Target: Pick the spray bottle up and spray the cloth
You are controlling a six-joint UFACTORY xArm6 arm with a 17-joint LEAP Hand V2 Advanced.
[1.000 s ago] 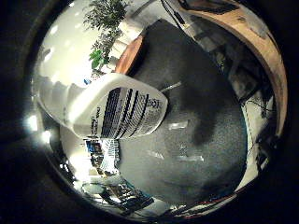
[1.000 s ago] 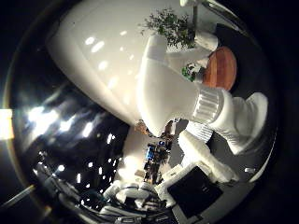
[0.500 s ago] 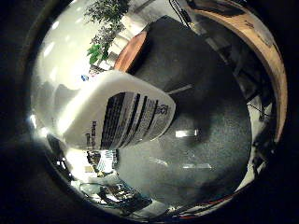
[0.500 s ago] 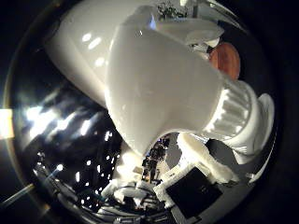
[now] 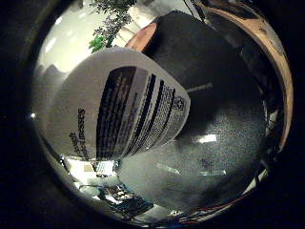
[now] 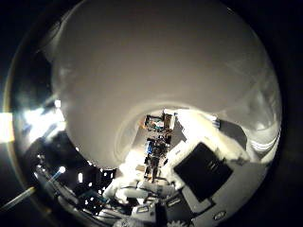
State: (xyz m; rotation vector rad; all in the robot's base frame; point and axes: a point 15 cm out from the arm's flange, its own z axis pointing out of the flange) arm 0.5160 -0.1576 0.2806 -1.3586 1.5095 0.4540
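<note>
Hand [image 6: 199,175] grip state can't tell, white spray bottle [image 5: 119,114] v. close to palm, dark mat [image 5: 224,109] behind

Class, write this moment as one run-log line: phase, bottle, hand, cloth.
phase: closing on bottle | bottle: fills both palm views, close to palm | hand: beside bottle, grip unclear | cloth: not seen
</note>
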